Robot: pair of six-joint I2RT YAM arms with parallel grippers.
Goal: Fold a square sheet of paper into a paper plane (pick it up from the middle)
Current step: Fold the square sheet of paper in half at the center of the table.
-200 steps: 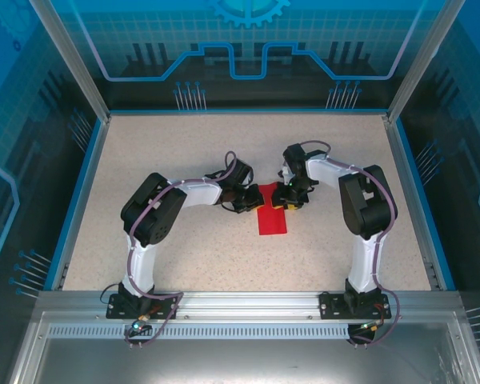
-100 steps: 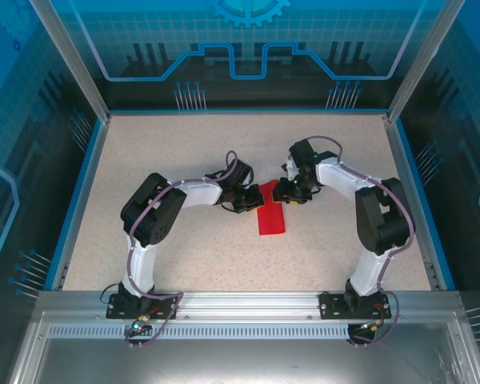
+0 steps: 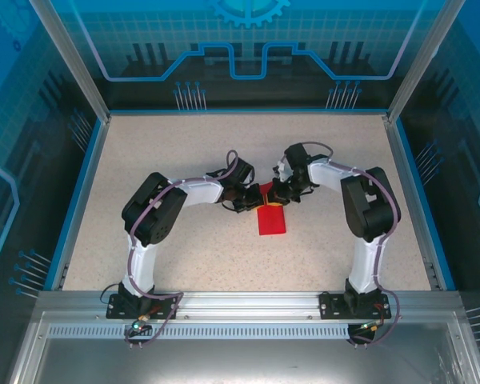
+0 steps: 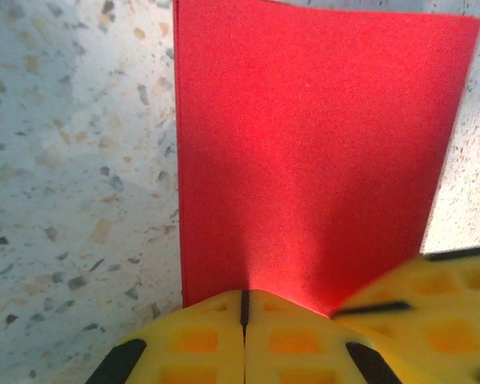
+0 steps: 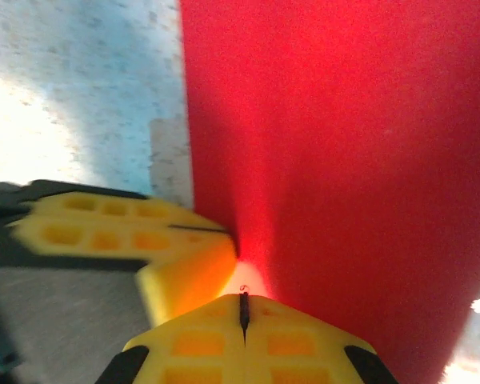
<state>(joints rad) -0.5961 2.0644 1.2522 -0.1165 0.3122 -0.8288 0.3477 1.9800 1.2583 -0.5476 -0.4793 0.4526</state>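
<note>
**Red paper (image 3: 273, 222) pinched at its middle from both sides**

Folded to a narrow rectangle, the paper sits near the middle of the speckled table (image 3: 168, 152), its long side running away from the arm bases. The left gripper (image 4: 244, 298) has its yellow fingers pressed together at the paper's left side, about midway along, and the sheet runs out from the seam between them. The right gripper (image 5: 243, 300) is shut about midway along the paper too, just beside the left one, fingertips almost touching. From above, the two arms bend inward and meet over the middle of the paper. The near part of the paper lies on the table.
</note>
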